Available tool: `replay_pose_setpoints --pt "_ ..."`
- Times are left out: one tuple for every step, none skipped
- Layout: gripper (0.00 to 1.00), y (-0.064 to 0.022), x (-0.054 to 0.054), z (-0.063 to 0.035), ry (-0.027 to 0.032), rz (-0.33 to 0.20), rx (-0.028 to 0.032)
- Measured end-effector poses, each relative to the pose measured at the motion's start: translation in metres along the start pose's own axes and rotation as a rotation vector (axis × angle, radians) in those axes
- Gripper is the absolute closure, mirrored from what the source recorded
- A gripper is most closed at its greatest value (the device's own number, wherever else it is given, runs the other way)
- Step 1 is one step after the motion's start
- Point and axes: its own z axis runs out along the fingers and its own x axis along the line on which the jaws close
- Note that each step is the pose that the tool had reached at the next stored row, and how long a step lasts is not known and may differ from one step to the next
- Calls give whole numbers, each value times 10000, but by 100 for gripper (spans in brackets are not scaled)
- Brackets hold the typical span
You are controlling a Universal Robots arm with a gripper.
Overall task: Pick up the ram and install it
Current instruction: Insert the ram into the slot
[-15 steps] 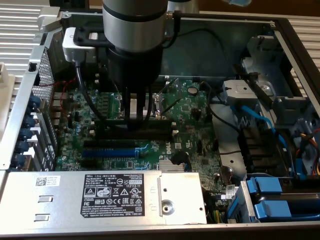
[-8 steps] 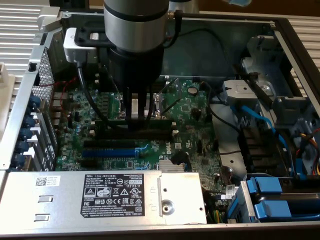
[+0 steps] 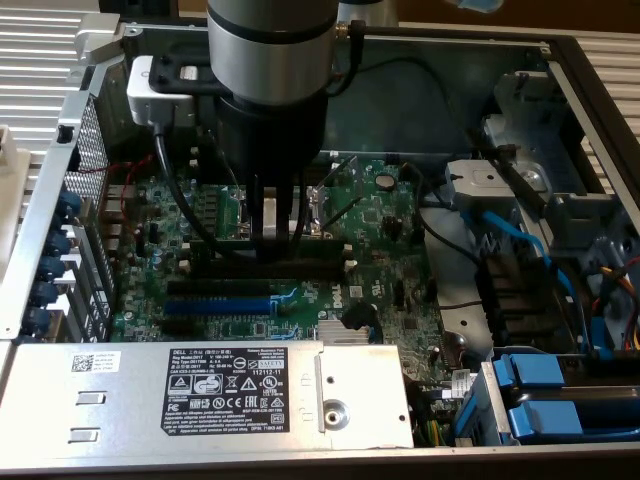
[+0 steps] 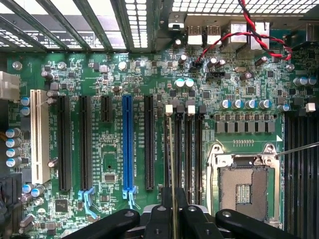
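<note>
The arm (image 3: pixel 270 60) is cut off by the upper edge of the exterior view and hides part of the motherboard (image 3: pixel 390 250), and the gripper (image 4: pixel 173 201) covers the middle of the edge-on ram (image 4: pixel 171 154).

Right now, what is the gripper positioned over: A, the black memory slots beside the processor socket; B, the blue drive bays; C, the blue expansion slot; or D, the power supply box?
A: the gripper, closed on the ram seen edge-on, is directly above the memory slots.

Pale ribbed surface (image 3: pixel 30 40) around open metal computer case (image 3: pixel 45 190), soft even light
</note>
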Motion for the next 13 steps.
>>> replay_pose_setpoints --pt "85 0 1 0 0 8 1" --pt "85 0 2 0 0 20 1" --pt "85 0 4 0 0 35 1" --pt "85 0 5 0 -1 50 2" --pt "85 0 6 0 0 62 3" --pt "85 0 6 0 0 67 3" --pt "85 -1 6 0 0 70 3" --pt "85 -3 6 0 0 72 3" --pt "85 -4 7 0 0 74 3" --pt "85 -4 7 0 0 80 4" --pt "85 -4 7 0 -1 87 5" --pt "85 -4 7 0 -1 94 5" --pt "85 -4 7 0 -1 105 5"
